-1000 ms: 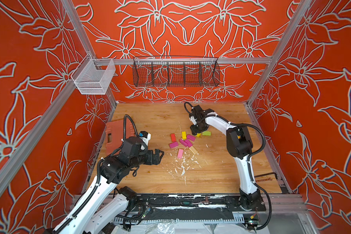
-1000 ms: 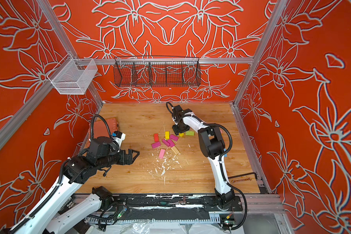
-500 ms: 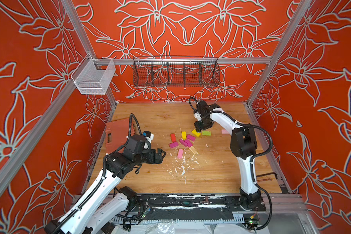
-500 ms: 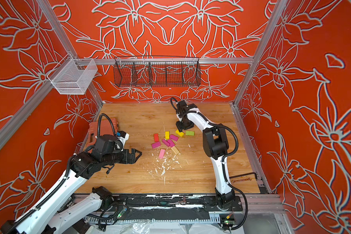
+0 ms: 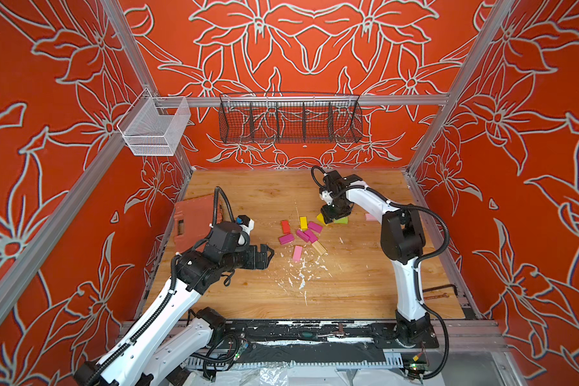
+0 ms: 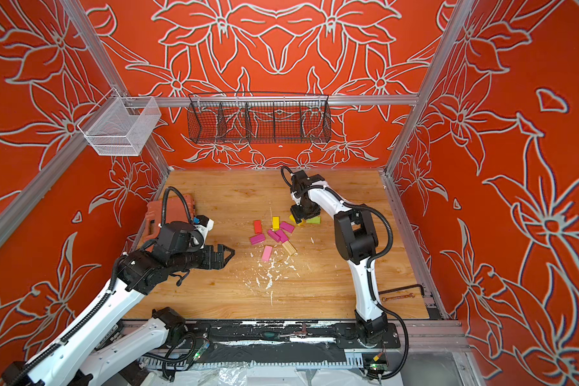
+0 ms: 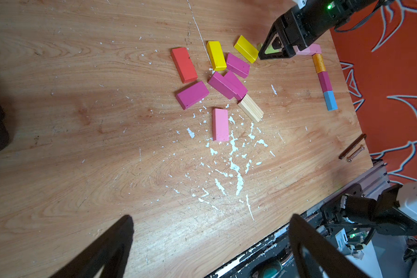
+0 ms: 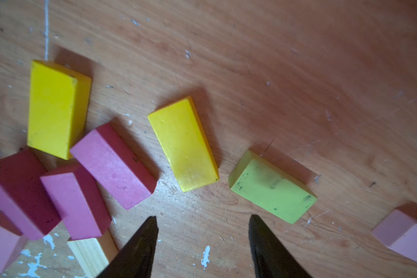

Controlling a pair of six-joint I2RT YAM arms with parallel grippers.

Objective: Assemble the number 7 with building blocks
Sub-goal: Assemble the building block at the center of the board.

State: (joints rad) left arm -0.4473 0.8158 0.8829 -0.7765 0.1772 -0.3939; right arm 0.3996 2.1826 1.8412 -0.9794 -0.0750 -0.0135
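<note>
Loose building blocks lie mid-table: red (image 5: 285,226), yellow (image 5: 303,223), magenta (image 5: 286,238), pink (image 5: 297,253) and bare wood (image 5: 319,247). My right gripper (image 8: 202,217) hovers open and empty just short of a tilted yellow block (image 8: 183,144) and a green block (image 8: 272,186); in both top views it (image 6: 298,219) is above them. The number 7 (image 7: 325,81) shows in the left wrist view as a pink bar (image 7: 308,49) with orange, magenta and blue blocks in a stem. My left gripper (image 7: 211,217) is wide open over bare wood, left of the cluster (image 5: 269,255).
A red-brown tool case (image 5: 194,224) lies at the table's left edge behind my left arm. A wrench and a hex key (image 6: 398,296) rest near the front right corner. White flecks (image 5: 301,277) litter the wood. Wire baskets (image 5: 290,118) hang on the back wall.
My right arm's elbow has swung to the right while its gripper stayed over the yellow and green blocks. My left gripper has crept slightly to the right. No block was gripped.
</note>
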